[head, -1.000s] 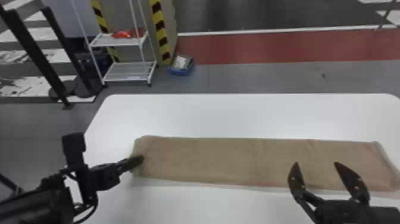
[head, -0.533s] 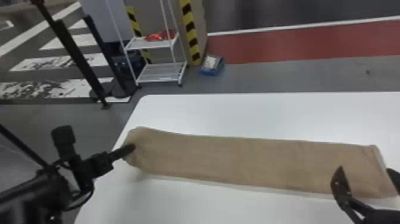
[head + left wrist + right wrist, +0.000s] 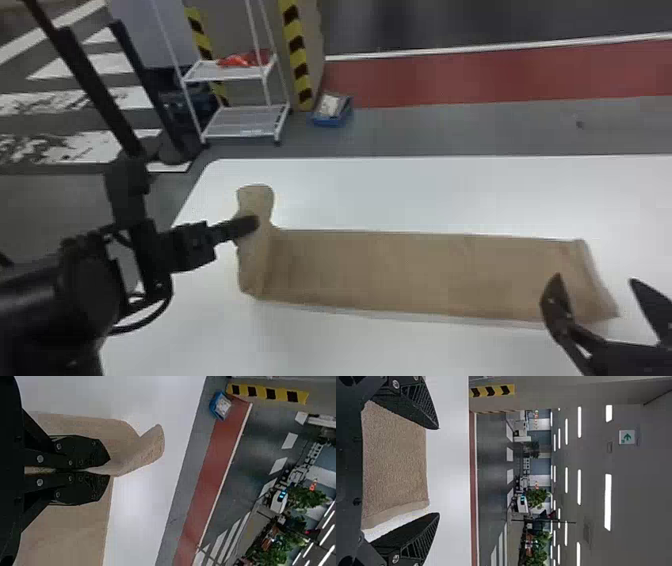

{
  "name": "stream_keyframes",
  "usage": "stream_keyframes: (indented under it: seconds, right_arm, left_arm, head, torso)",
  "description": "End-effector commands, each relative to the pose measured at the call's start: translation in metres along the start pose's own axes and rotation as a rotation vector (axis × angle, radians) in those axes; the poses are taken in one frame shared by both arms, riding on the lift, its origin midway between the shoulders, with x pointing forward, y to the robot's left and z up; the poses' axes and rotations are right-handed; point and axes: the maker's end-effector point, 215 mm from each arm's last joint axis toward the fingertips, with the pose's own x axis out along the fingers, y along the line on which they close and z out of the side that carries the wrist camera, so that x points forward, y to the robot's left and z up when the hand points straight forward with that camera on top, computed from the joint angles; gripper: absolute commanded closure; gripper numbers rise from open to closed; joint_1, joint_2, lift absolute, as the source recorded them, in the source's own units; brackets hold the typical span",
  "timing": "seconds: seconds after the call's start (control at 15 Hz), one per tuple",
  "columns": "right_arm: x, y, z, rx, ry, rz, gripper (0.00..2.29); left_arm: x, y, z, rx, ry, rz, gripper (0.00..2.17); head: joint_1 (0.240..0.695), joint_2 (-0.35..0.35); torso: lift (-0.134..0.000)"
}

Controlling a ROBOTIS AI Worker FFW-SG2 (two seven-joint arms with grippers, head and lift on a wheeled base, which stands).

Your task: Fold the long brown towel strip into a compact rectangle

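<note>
Nearest the robot, to the right on the white table (image 3: 450,190), the right gripper (image 3: 596,278) stands with fingers spread wide and empty, at the strip's right end. Beyond its fingertips lies the brown towel (image 3: 410,270), its long axis running side to side, roughly along the table's far edge. Toward the table's left edge, the left gripper (image 3: 255,222) has its fingers closed on the towel's left end, which is bunched and stands up from the rest. From that gripper the flat length lies to the right, so the fold should travel rightward along the strip; the right gripper is the one nearer the robot. Only the right gripper might obstruct a long fold. Past the far left corner are a white rack (image 3: 245,120) and, on the floor, a blue box (image 3: 327,120).
</note>
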Motion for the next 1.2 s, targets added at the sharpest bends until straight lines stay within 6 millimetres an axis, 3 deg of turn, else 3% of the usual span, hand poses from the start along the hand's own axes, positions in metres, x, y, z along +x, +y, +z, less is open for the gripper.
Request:
stream_keyframes:
  seconds: [0.0,0.07,0.27,0.47,0.73,0.87,0.93,1.0,1.07,1.13]
  right_arm:
    - [-0.003,-0.019,0.004,0.008,-0.004,-0.033,0.11]
    - [-0.004,-0.023,0.005,0.014,-0.006,-0.04,0.11]
    - [-0.004,-0.027,0.005,0.035,-0.006,-0.052,0.11]
    - [-0.003,-0.027,0.003,0.056,-0.003,-0.056,0.11]
    - [-0.004,-0.031,0.003,0.071,-0.002,-0.061,0.11]
    - [-0.004,-0.032,0.004,0.072,-0.005,-0.059,0.11]
    - [-0.004,-0.032,0.003,0.071,-0.003,-0.056,0.11]
    - [-0.003,-0.033,0.003,0.077,-0.003,-0.054,0.11]
    - [-0.002,-0.031,0.003,0.077,-0.003,-0.051,0.11]
    - [-0.001,-0.03,0.002,0.077,-0.003,-0.047,0.11]
  left_arm:
    - [0.015,-0.079,-0.018,0.124,0.074,-0.059,2.14]
    - [0.019,-0.104,-0.028,0.175,0.094,-0.073,2.14]
    - [0.035,-0.148,-0.053,0.309,0.125,-0.039,2.15]
    - [0.043,-0.164,-0.063,0.369,0.133,-0.014,2.15]
    - [0.06,-0.186,-0.063,0.485,0.082,0.055,2.15]
    - [0.069,-0.198,-0.079,0.524,0.09,0.053,2.03]
    - [0.07,-0.207,-0.094,0.54,0.105,0.039,1.62]
    - [0.07,-0.217,-0.102,0.558,0.102,0.024,0.99]
    - [0.071,-0.221,-0.11,0.575,0.106,0.021,0.15]
    - [0.072,-0.224,-0.117,0.593,0.113,0.028,0.0]
  head:
    - [0.695,0.099]
    - [0.695,0.018]
    - [0.695,-0.085]
    - [0.695,-0.169]
    - [0.695,-0.204]
    - [0.695,-0.217]
    - [0.695,-0.236]
    - [0.695,-0.248]
    - [0.695,-0.263]
    - [0.695,-0.278]
  torso:
    - [-0.11]
    - [-0.11]
    - [-0.11]
    - [-0.11]
    - [-0.11]
    - [-0.11]
    - [-0.11]
    - [-0.11]
    - [-0.11]
    - [-0.11]
